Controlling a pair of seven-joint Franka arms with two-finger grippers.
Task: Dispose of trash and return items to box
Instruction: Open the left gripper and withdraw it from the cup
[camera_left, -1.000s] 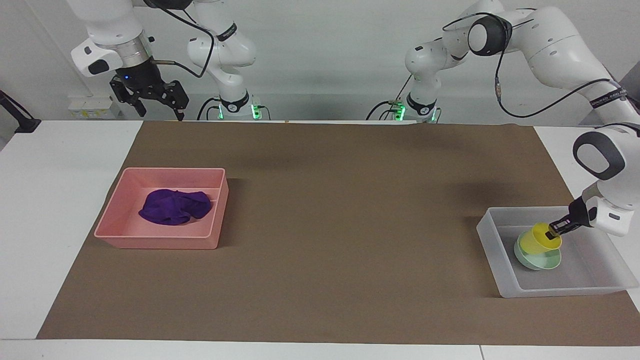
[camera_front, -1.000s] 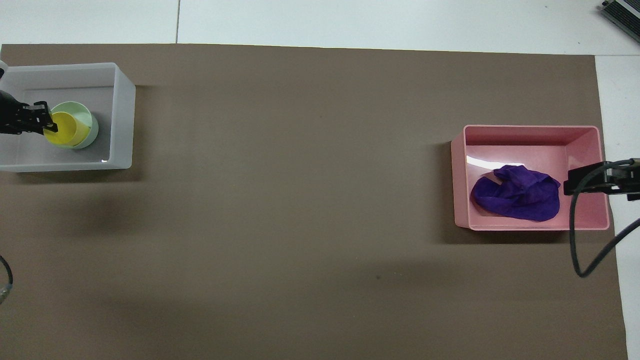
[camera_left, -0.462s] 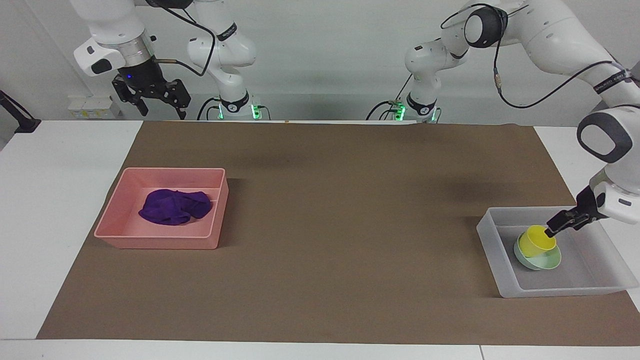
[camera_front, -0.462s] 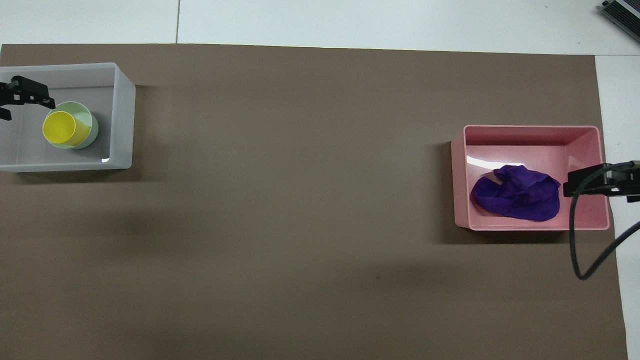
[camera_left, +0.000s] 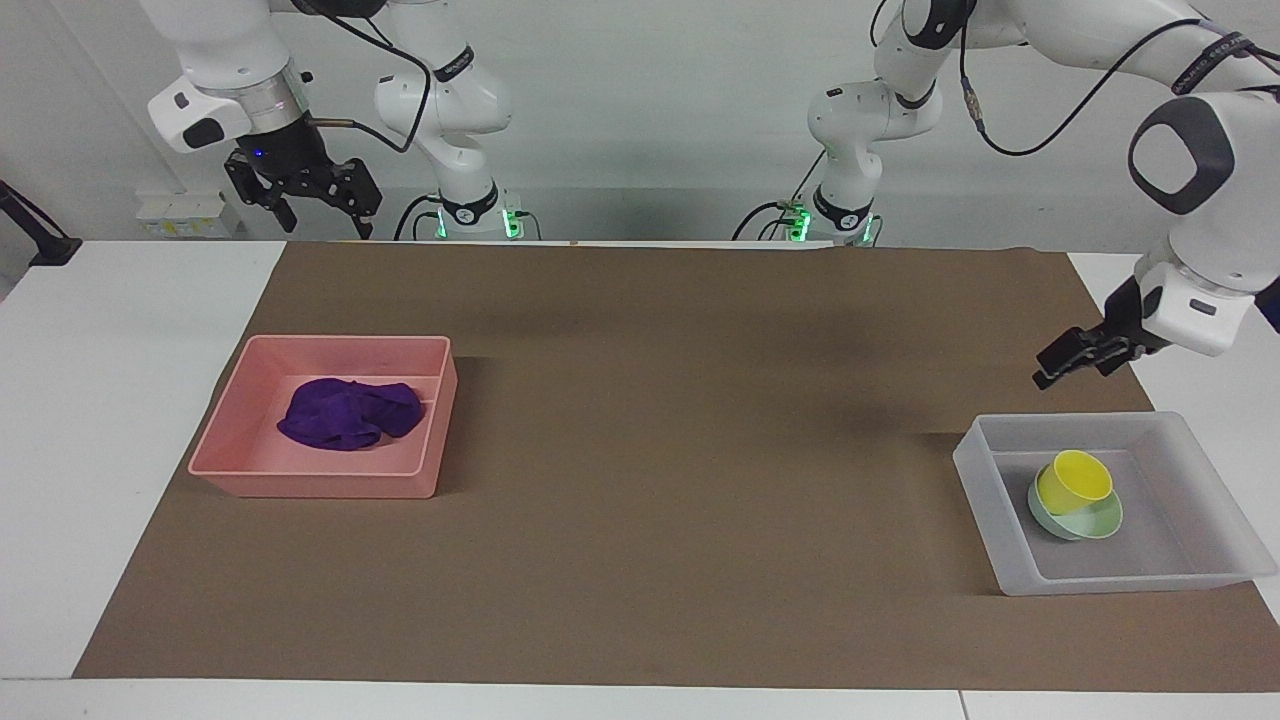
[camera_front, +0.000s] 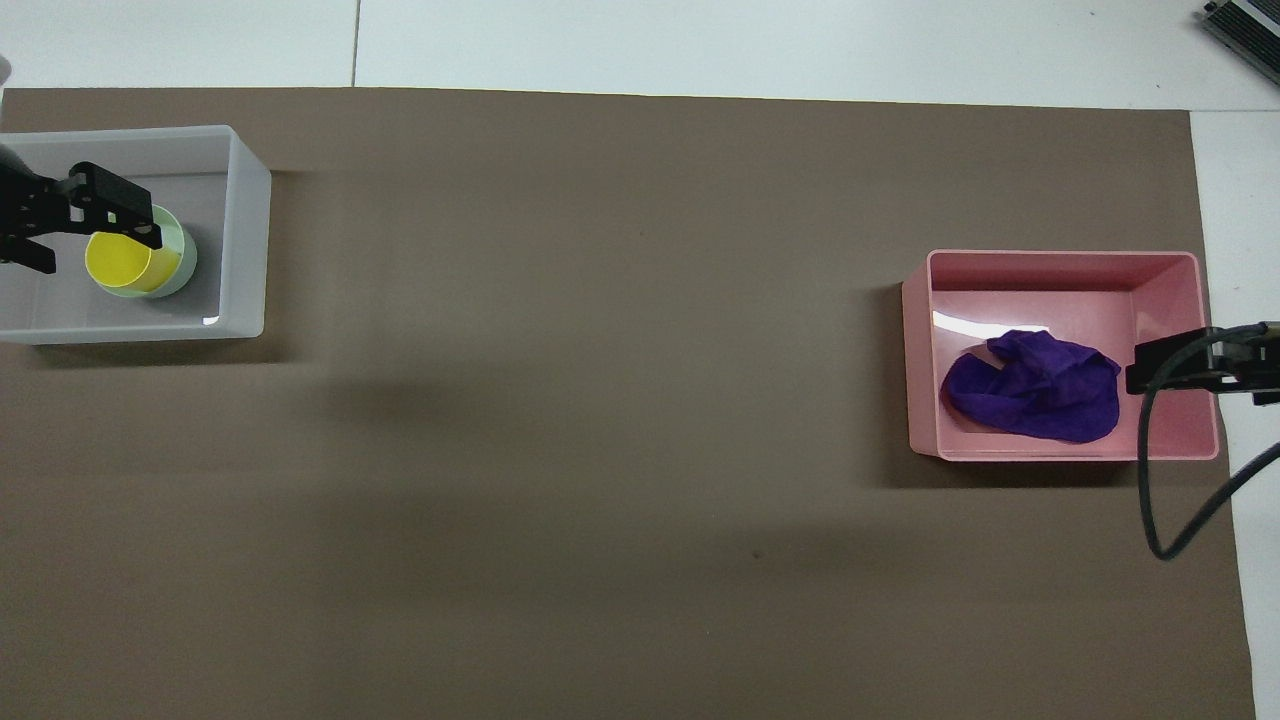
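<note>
A: What is lying on the surface (camera_left: 640, 640), and where?

B: A purple rag (camera_left: 350, 413) is lying inside a pink bin (camera_left: 310, 485) toward the right arm's end. A clear box (camera_left: 975, 450) is sitting toward the left arm's end. A green bowl (camera_left: 1095, 522) is resting in it, and a yellow cup (camera_left: 1074, 481) is leaning tilted inside the bowl.

A: What are the grippers doing?

B: The left gripper (camera_left: 1078, 358) is hanging in the air above the box's edge nearer the robots, with its fingers spread wide and nothing between them. The right gripper (camera_left: 305, 200) is waiting high above its own end of the surface, also spread wide and empty. In the overhead view the left gripper (camera_front: 60, 215) is covering part of the cup (camera_front: 125, 262), but the facing view is showing it well clear.

A: Which step is in hand?

B: Judging by how things are lying, the sorting looks finished: the trash is sitting in the bin and both items are sitting in the box. The left arm appears to be pulling away after the last drop.

A: What is the next move calling for?

B: Probably only a clean retreat of the left arm, keeping clear of the box walls so the leaning cup is not getting knocked.

A: What is differing from a second ago?

B: Back then the left gripper was down inside the box, pinching the cup's rim. Now it is standing wide apart and lifted out. The cup, bowl, rag and right gripper are sitting much as they were.
</note>
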